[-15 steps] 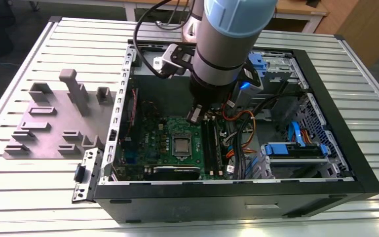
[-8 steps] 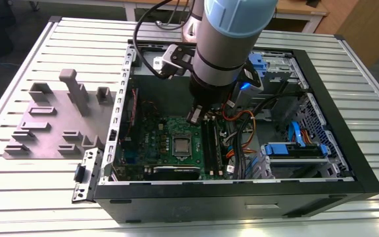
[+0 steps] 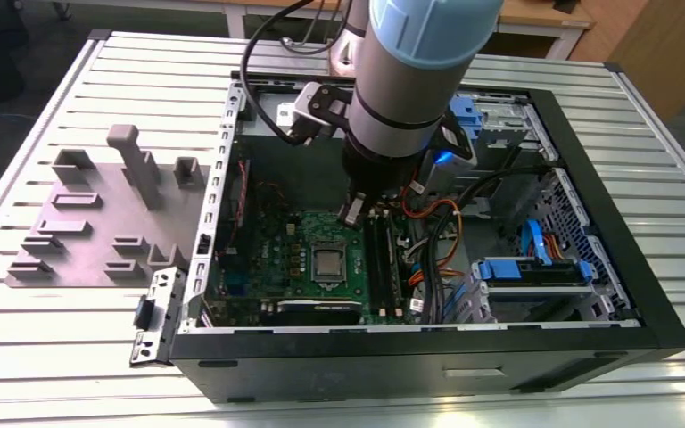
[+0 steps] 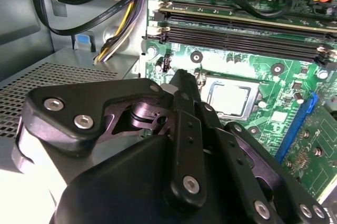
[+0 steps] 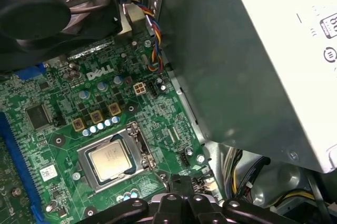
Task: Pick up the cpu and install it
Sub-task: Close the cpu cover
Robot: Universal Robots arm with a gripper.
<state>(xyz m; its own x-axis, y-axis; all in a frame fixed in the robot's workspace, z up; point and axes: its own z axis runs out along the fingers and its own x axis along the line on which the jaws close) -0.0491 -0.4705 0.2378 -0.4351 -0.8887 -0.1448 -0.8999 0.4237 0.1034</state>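
The cpu (image 3: 327,260) lies flat, silvery top up, in the socket of the green motherboard (image 3: 283,259) inside the open computer case. Both wrist views show the cpu (image 4: 230,98) (image 5: 109,160) seated inside the socket frame. My gripper (image 3: 356,214) hangs above the board, just beyond the socket and apart from the chip. Its black fingers come together at one tip (image 4: 181,77) (image 5: 181,183), shut with nothing visible between them.
Black memory slots (image 4: 237,29) run beside the socket, with bundled cables (image 4: 118,29) near them. A grey power supply box (image 5: 247,61) walls one side. Blue drive brackets (image 3: 533,267) fill the case on the exterior view's right. A grey plastic tray (image 3: 93,223) stands outside on the slatted table.
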